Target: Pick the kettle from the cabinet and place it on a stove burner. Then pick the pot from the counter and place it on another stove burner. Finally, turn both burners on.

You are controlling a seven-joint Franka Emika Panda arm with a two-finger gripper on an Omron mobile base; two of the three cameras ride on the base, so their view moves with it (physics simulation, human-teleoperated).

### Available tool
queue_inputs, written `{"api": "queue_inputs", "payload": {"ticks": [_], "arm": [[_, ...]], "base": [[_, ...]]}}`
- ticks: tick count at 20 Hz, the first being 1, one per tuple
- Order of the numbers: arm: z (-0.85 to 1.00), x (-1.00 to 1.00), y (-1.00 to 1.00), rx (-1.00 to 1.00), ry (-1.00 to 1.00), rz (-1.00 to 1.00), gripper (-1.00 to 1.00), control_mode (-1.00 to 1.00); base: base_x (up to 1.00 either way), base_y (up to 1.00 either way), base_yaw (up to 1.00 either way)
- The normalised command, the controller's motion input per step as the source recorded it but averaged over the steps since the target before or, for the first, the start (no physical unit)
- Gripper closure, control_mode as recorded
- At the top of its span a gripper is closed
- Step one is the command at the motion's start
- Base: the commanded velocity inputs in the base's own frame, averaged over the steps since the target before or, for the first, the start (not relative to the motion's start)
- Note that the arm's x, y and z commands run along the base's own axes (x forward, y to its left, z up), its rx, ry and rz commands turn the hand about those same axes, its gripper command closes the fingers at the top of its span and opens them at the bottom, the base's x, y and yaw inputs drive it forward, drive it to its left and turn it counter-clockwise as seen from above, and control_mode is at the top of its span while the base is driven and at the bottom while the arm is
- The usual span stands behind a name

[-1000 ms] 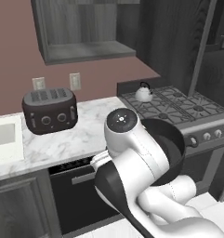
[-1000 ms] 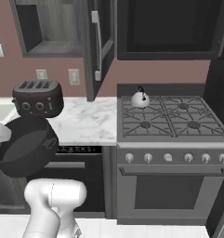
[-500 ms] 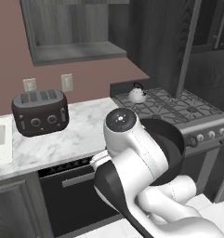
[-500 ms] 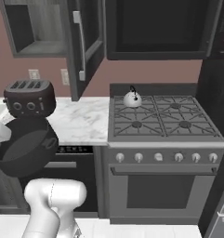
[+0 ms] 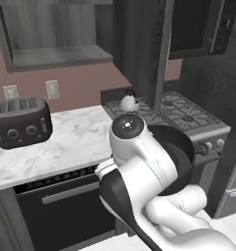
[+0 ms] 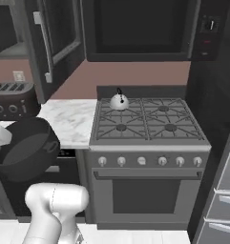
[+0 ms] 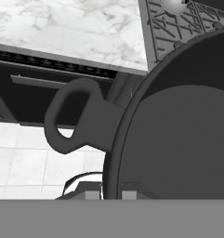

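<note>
Nearest me: gripper [image 7: 111,194] pressed together on rim of pot [image 7: 178,125], carried in air in front of counter [image 6: 71,121], short of stove. Farther: kettle [image 6: 119,101] already sits on rear-left burner [image 6: 117,106]. I judge first step done; pot placement on another burner [image 6: 121,127] and both knobs remain.

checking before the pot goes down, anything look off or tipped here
Nothing damaged or spilled. The pot hangs in the air off the counter edge, gripped at its rim and tilted. The kettle sits upright on the stove's back left burner, as intended.
</note>
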Motion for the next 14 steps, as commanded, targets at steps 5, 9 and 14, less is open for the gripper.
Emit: {"api": "queue_inputs", "payload": {"ticks": [5,9,14], "arm": [[0.0,0.0,0.0,0.0,0.0,0.0,1.0,1.0],[0.0,0.0,0.0,0.0,0.0,0.0,1.0,1.0],[0.0,0.0,0.0,0.0,0.0,0.0,1.0,1.0]], "base": [[0.0,-0.54,0.0],[0.0,-0.53,0.0],[0.0,-0.51,0.0]]}}
